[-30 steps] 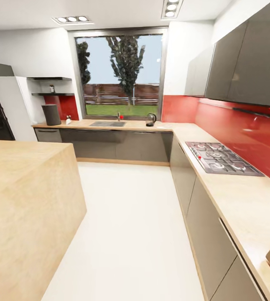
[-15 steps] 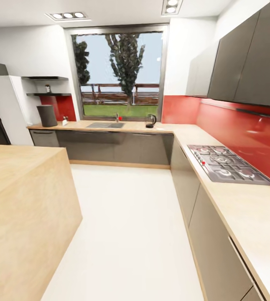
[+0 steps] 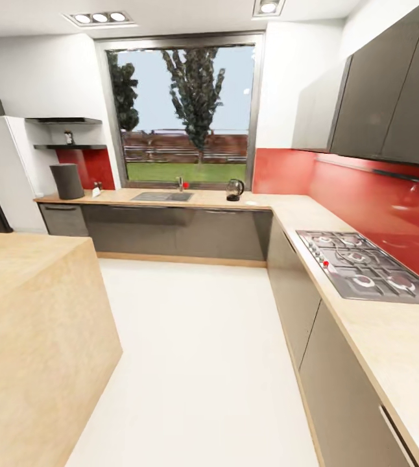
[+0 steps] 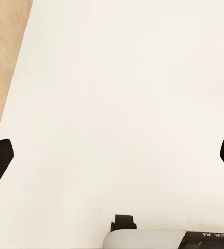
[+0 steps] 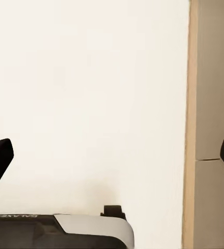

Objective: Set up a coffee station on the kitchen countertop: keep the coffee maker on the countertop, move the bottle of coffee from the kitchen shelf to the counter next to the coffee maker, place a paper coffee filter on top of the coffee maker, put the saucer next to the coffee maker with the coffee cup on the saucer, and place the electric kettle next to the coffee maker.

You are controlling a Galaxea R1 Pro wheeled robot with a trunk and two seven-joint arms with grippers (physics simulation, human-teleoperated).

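Observation:
Far across the kitchen, the dark electric kettle [image 3: 235, 189] stands on the back countertop [image 3: 203, 198] to the right of the sink. At the counter's left end stands a tall dark grey appliance [image 3: 67, 181], seemingly the coffee maker, with a small pale item [image 3: 96, 190] beside it. A small dark bottle [image 3: 69, 137] sits on the wall shelf [image 3: 57, 146] above. My left gripper [image 4: 112, 158] hangs open over the white floor, with nothing between its fingers. My right gripper [image 5: 112, 158] is open too, beside a wooden cabinet edge [image 5: 210, 124].
A wooden island [image 3: 34, 331] fills the near left. On the right, a long counter carries a gas hob [image 3: 359, 263]. White floor [image 3: 203, 350] runs between them toward the sink [image 3: 163, 196] under the window. A small white item [image 3: 252, 203] lies right of the kettle.
The whole head view has shifted as the robot moves into the kitchen: the hob sits further right and the object at the bottom right corner has left the picture. No object has moved.

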